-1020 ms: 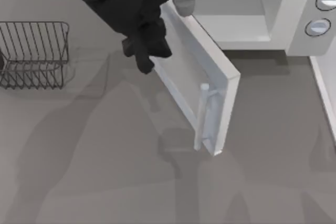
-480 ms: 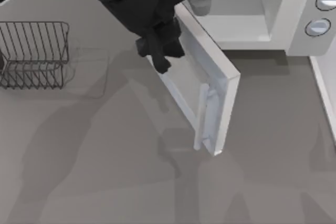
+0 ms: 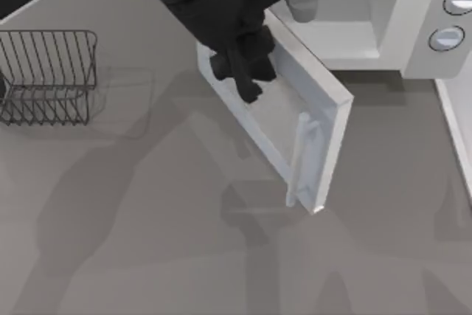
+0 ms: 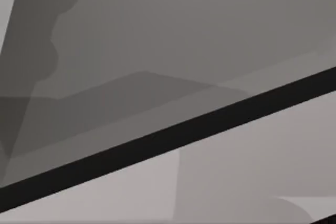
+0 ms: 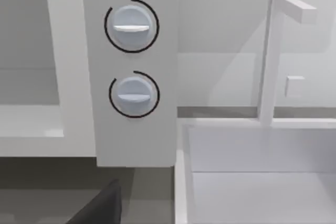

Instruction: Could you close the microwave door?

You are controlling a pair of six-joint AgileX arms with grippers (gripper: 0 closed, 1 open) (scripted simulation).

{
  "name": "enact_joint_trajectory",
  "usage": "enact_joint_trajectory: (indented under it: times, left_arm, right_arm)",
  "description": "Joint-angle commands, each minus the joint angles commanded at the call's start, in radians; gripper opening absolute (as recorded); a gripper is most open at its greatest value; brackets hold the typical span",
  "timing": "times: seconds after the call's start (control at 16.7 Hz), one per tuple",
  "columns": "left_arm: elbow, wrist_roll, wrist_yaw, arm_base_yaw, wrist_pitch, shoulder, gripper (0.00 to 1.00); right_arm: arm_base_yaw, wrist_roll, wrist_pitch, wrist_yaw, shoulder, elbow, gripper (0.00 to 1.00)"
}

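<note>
Plain grey worktop [image 3: 147,241] from above, with a dark wire rack [image 3: 48,75] off at the left. The big white box microwave [image 3: 413,49] sits at the back, and its large white door with the speckled grey window and pale bar handle [image 3: 291,127] swings out at an angle, roughly half open. My left gripper [image 3: 243,79] is pressed on the door's outer face near the hinge side; can't tell what its fingers are doing. So closing is underway, plenty of swing left, I'd say.

Left wrist view: just grey surfaces and a dark diagonal band.

Right wrist view: two round grey-blue knobs [image 5: 131,24] and the pale cavity [image 5: 26,93]; that arm looks parked.
</note>
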Motion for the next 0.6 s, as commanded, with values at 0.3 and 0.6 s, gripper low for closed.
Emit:
enact_joint_trajectory:
  times: [0.3,0.6]
  left_arm:
    - [0.008,-0.005,-0.002,-0.003,0.000,0.004,0.00]
    - [0.057,-0.041,-0.015,-0.038,0.000,0.041,0.00]
  right_arm:
    - [0.000,0.000,0.000,0.000,0.000,0.000,1.00]
    - [0.000,0.000,0.000,0.000,0.000,0.000,1.00]
